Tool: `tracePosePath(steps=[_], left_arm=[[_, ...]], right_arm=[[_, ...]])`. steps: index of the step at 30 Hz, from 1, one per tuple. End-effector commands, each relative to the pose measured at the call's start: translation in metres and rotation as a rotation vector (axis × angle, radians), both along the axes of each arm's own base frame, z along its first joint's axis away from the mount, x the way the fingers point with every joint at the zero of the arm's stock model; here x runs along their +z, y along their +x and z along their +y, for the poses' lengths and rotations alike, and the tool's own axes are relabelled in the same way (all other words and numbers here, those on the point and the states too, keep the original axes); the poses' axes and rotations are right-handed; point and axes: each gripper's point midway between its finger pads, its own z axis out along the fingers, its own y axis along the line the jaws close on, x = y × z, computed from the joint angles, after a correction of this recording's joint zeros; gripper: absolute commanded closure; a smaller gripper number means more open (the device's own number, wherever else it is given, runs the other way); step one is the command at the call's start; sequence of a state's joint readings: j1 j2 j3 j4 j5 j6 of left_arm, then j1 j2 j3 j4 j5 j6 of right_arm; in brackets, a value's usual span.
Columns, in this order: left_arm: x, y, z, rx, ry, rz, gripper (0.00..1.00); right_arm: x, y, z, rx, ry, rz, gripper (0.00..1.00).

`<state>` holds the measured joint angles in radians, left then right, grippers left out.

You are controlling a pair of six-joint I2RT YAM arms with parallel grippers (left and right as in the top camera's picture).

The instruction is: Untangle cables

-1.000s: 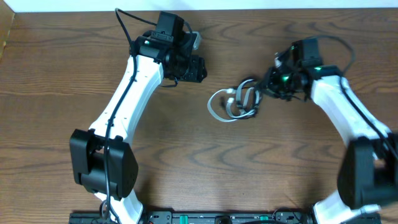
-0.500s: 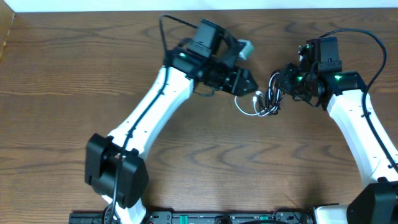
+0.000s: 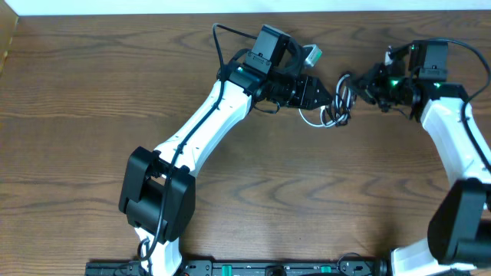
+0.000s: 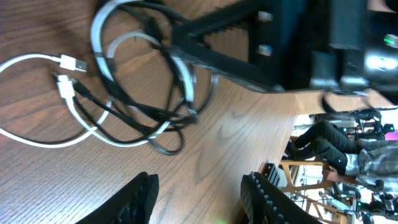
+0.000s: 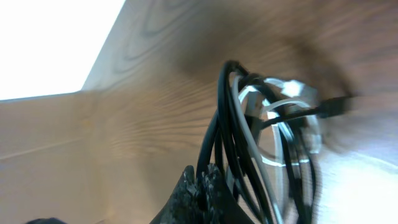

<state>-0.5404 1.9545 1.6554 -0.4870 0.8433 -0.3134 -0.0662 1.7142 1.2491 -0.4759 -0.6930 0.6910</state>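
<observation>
a brown wooden table in a bright room
the table (image 3: pixel 77 115) is dark brown with wavy lines in the wood. a thin white strip (image 3: pixel 115 7) runs along its far edge, and a tan edge (image 3: pixel 6 42) shows at one far corner. past the table, someone in dark clothes (image 4: pixel 326 146) is near a wooden chair (image 4: pixel 297 171). a bright white patch (image 5: pixel 50 37) glows beyond the wood.
</observation>
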Motion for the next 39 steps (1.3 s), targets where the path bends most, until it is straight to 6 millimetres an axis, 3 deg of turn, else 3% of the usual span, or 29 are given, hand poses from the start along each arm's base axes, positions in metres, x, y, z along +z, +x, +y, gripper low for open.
tracePosePath(steps=[1,13,22,27,30,39], left_arm=[[-0.004,-0.005,-0.001,-0.031,-0.012,0.0,0.53],[-0.046,0.011,-0.014,0.014,0.005,0.07,0.57],[-0.054,0.01,-0.034,0.024,-0.016,0.091,0.56],[-0.071,0.014,-0.034,0.078,0.023,0.138,0.57],[-0.079,0.023,-0.029,0.141,0.071,0.127,0.66],[-0.1,0.043,-0.019,0.29,0.145,0.138,0.71]], right_arm=[[0.012,0.0,0.026,0.081,0.205,0.027,0.99],[0.015,0.003,0.031,0.105,0.25,0.013,0.99],[0.015,0.003,0.031,0.108,0.247,0.01,0.99],[0.015,0.003,0.031,0.109,0.246,0.008,0.99],[0.015,0.003,0.031,0.109,0.246,0.007,0.99],[0.017,0.0,0.034,0.129,0.264,0.009,0.99]])
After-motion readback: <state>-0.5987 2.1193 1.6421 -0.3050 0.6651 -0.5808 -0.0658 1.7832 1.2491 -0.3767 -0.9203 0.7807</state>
